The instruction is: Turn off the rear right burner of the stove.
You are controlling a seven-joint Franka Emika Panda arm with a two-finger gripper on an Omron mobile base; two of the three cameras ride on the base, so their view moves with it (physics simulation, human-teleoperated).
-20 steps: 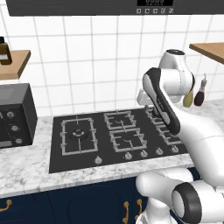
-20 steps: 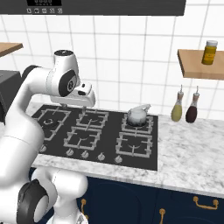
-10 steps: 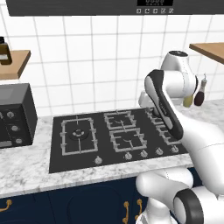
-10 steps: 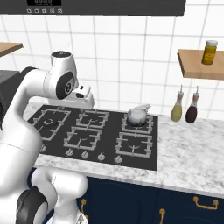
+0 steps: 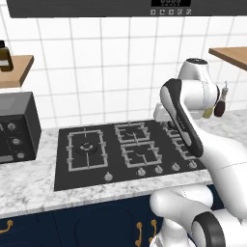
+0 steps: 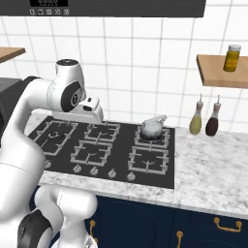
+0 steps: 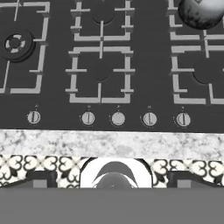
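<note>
The stove is a black glass cooktop with grey grates, also in the left base view. Its rear right burner carries a silver kettle; from the hand, the same burner's grate is at the top right under the kettle. A row of several silver knobs runs along the stove's front edge. My gripper hangs well above that front edge, looking straight down, fingers wide apart and holding nothing. The white hand hovers in front of the middle burners.
Two bottles stand on the marble counter right of the stove. A black countertop oven sits at its left. Wooden shelves hang on both sides, one holding a jar. A hood spans overhead.
The arm has shifted only slightly, with the hand a touch lower. Stove, kettle and knobs look the same.
</note>
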